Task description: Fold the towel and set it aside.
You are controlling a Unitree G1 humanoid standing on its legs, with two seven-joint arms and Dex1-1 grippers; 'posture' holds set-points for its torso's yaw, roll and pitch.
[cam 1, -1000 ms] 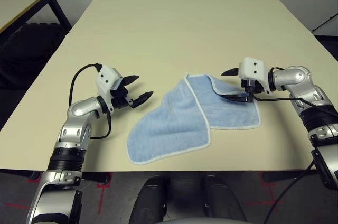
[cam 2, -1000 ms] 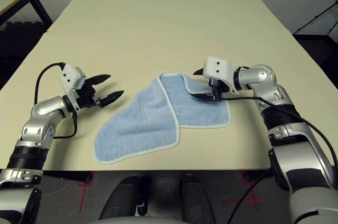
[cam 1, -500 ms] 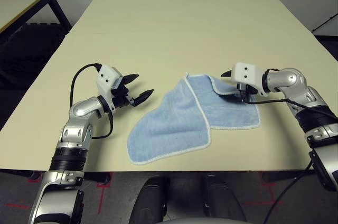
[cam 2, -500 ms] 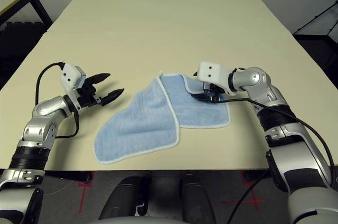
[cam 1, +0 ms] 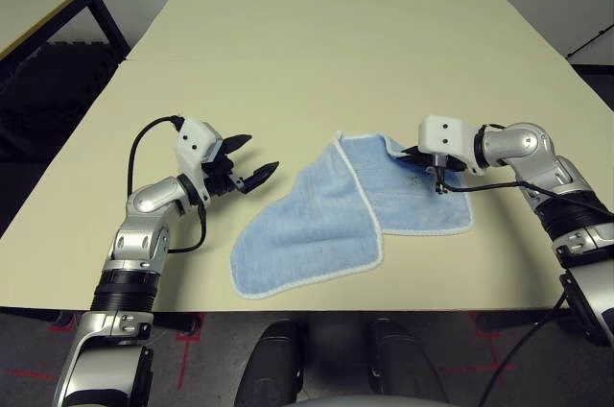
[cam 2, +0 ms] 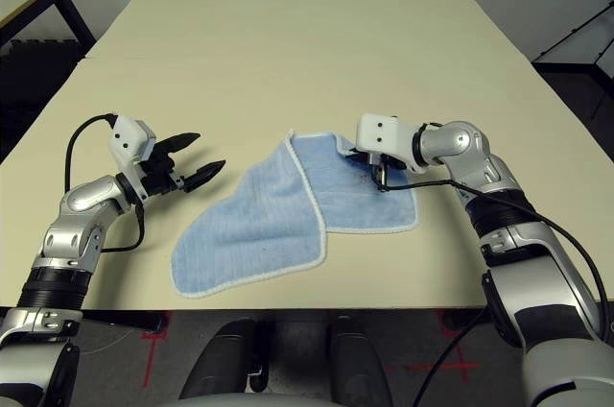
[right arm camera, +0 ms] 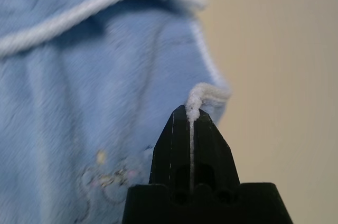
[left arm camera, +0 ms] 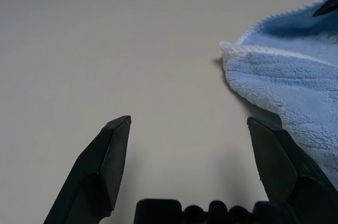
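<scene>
The right gripper (right arm camera: 193,112) has just closed: a second ago its two fingers were spread, one lying over the cloth, and now they are pinched together with a bit of white edging caught between them. So it has hold of the towel (cam 1: 321,225) by its far edge, which I'd take as the start of the next fold, the cloth being only loosely doubled so far. The left gripper (cam 1: 257,162) is open and empty, just beside the towel on its own side, and I can't see that it has moved at all. The towel lies near the table's (cam 1: 288,52) front edge, between the two grippers, one part slanting across the other in a lopsided shape. Compared with the earlier view, the lifted border by the right gripper has been drawn in where the fingers met, and the right wrist has come a little inward over the cloth; the nearer part of the towel lies as it did. From here I'd say the folding is in its early stages, and a pinch that thin could slip once it pulls.
</scene>
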